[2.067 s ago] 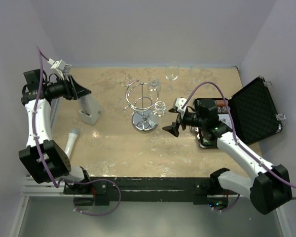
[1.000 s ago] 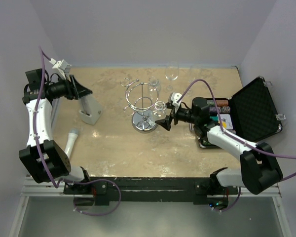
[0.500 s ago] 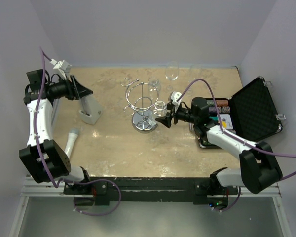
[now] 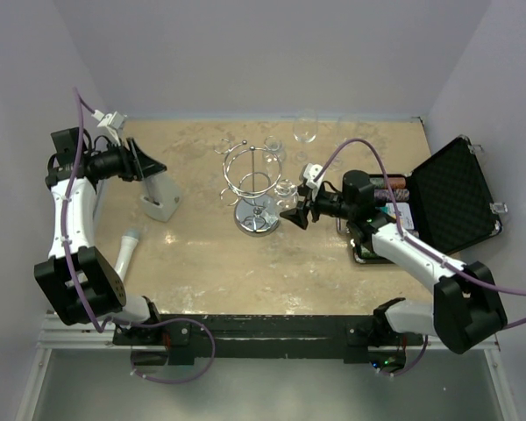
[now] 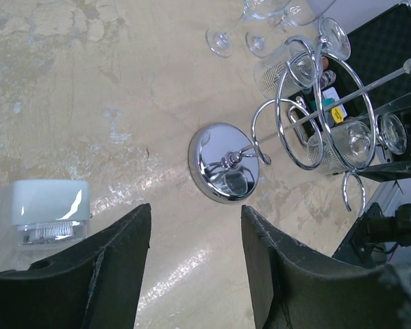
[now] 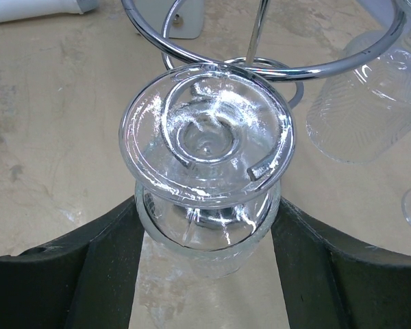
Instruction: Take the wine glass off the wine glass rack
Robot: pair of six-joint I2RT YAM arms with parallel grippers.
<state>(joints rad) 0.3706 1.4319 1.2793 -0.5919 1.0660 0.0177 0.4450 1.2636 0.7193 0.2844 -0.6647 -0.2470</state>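
Observation:
The chrome wine glass rack point(image 4: 256, 180) stands mid-table on its round disc base point(image 5: 224, 162). A wine glass point(image 6: 205, 137) hangs upside down from a curled hook on the rack's right side point(image 4: 287, 189). My right gripper point(image 6: 207, 219) is shut on the glass's bowl, a finger pressed against each side, while the foot still sits in the hook. In the top view that gripper point(image 4: 294, 213) is just right of the rack. My left gripper point(image 4: 153, 165) hovers at the far left, open and holding nothing, its camera looking across at the rack point(image 5: 195, 219).
A second glass point(image 6: 370, 96) hangs on the rack behind the held one. Other glasses point(image 4: 305, 132) stand at the back edge. A white block point(image 4: 160, 197) and a white cylinder point(image 4: 125, 250) lie left. An open black case point(image 4: 451, 197) sits right.
My right gripper reached in to the rack's right side and closed on the hanging glass's bowl. The left arm has barely shifted.

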